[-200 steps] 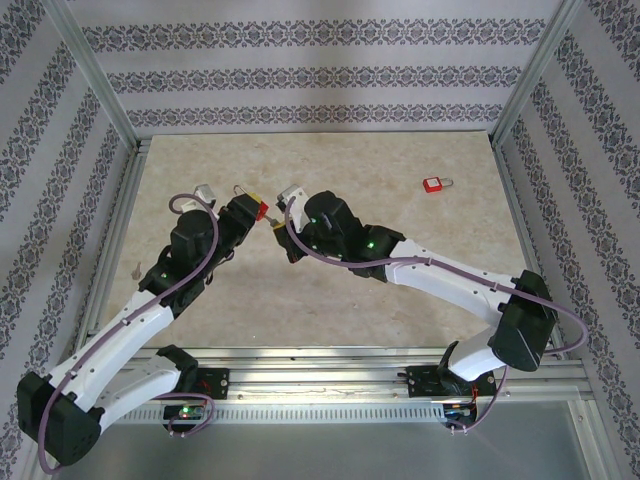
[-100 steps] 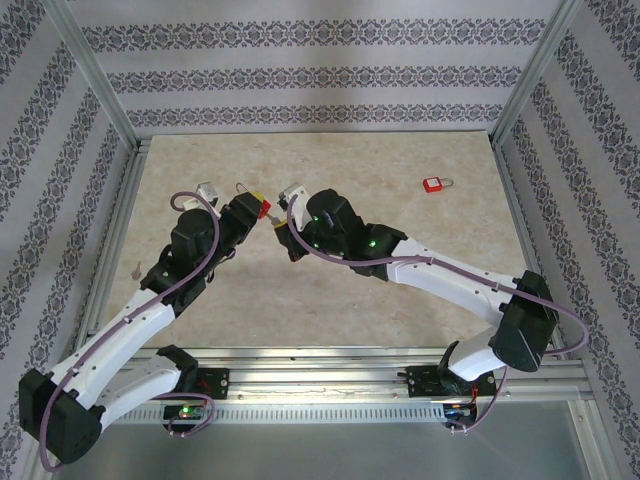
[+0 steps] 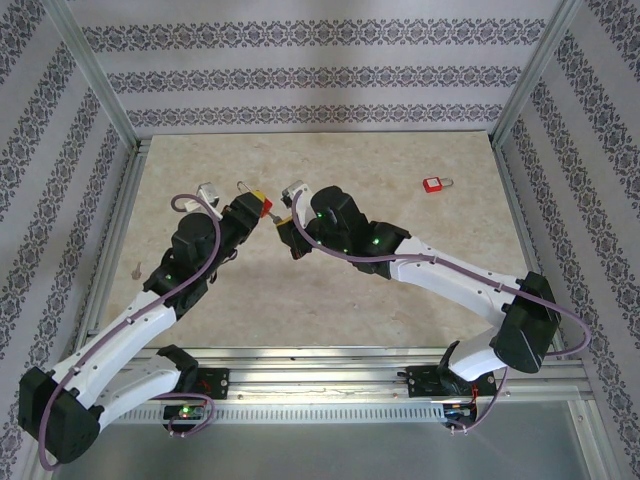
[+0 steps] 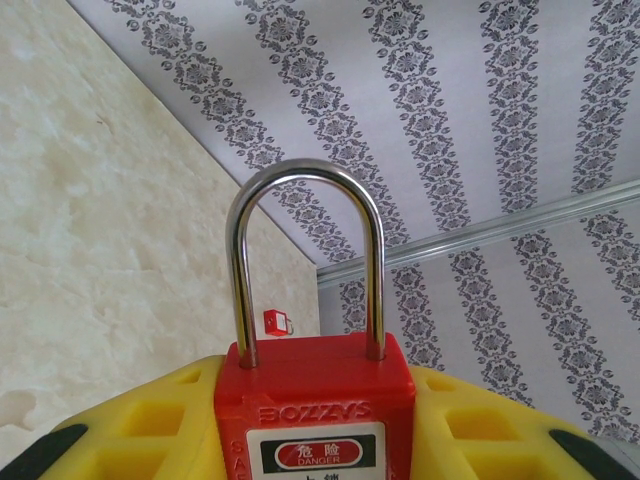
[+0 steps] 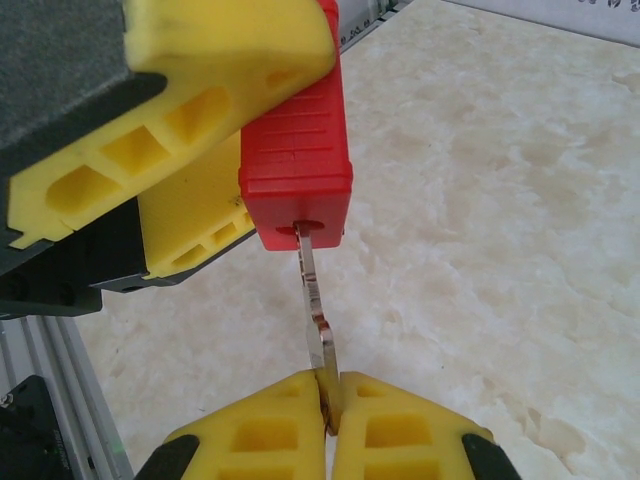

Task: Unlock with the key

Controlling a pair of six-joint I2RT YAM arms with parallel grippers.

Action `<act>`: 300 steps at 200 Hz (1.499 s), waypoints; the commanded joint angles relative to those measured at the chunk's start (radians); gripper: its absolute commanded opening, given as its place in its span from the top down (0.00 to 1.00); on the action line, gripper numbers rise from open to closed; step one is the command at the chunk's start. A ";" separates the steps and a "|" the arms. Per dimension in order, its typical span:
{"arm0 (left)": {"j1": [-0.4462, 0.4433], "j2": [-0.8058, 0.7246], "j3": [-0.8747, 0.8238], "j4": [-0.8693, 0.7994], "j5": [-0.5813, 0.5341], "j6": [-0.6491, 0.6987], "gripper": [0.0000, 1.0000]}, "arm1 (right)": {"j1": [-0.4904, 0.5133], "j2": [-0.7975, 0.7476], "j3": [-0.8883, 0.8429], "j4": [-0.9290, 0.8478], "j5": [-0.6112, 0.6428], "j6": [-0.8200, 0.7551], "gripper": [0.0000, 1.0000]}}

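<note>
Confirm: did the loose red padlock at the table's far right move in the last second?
No. The loose padlock sits at the same spot, same gap from the right frame post.

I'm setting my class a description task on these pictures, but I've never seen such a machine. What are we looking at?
Two robot arms bolted to a table, each ending in a two-finger gripper. One picture is from a camera above; the other two from cameras on the wrists. The left gripper clamps a red padlock, shackle closed. The right gripper pinches a key, its tip at the keyhole. A second red padlock lies on the table.
</note>
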 commanded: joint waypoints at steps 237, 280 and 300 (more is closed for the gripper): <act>-0.125 -0.009 -0.002 0.036 0.249 0.270 1.00 | -0.084 -0.010 0.154 0.137 -0.094 -0.013 1.00; -0.119 -0.024 -0.019 0.140 0.317 0.355 1.00 | -0.138 -0.036 0.125 0.158 -0.173 0.036 1.00; -0.101 -0.038 -0.026 0.171 0.347 0.374 1.00 | -0.171 -0.046 0.109 0.173 -0.222 0.060 1.00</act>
